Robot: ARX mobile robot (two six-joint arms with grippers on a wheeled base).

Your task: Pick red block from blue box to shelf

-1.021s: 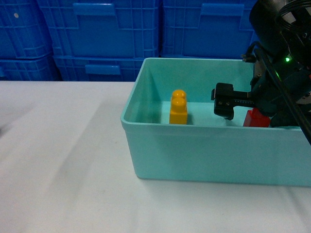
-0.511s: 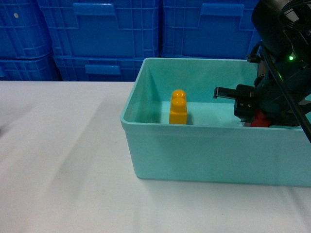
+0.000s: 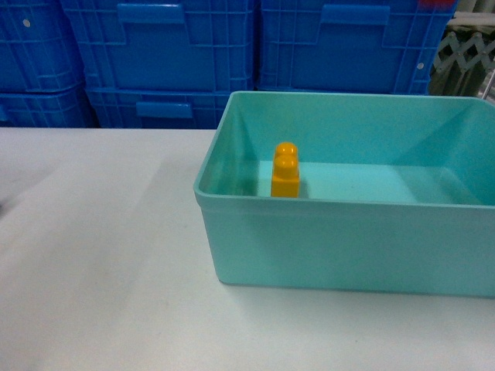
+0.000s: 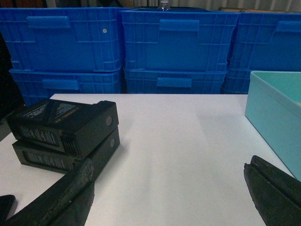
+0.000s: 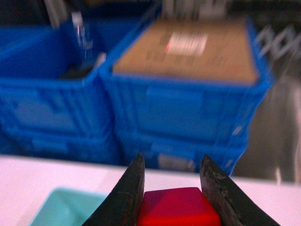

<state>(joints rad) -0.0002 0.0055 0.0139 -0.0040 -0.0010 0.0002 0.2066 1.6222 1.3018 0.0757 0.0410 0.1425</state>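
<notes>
The red block [image 5: 178, 207] sits clamped between the two dark fingers of my right gripper [image 5: 172, 165], high above the table in the right wrist view. A corner of the blue box [image 5: 66, 207] shows below it at lower left. In the head view the blue box [image 3: 340, 232] stands on the white table with only an orange-yellow two-stud brick [image 3: 285, 171] inside; the right arm is out of that view. My left gripper [image 4: 169, 181] hangs open over bare table, left of the blue box [image 4: 275, 117]. No shelf can be made out.
Dark blue ribbed crates [image 3: 178, 54] are stacked along the far edge of the table. One crate holds a cardboard box [image 5: 188, 47]. Two black battery packs [image 4: 66, 134] lie stacked by my left gripper. White table [image 3: 93, 255] stretches left of the box.
My right arm has lifted out of the blue box and left the head view, taking the red block with it. The orange-yellow brick has not moved.
</notes>
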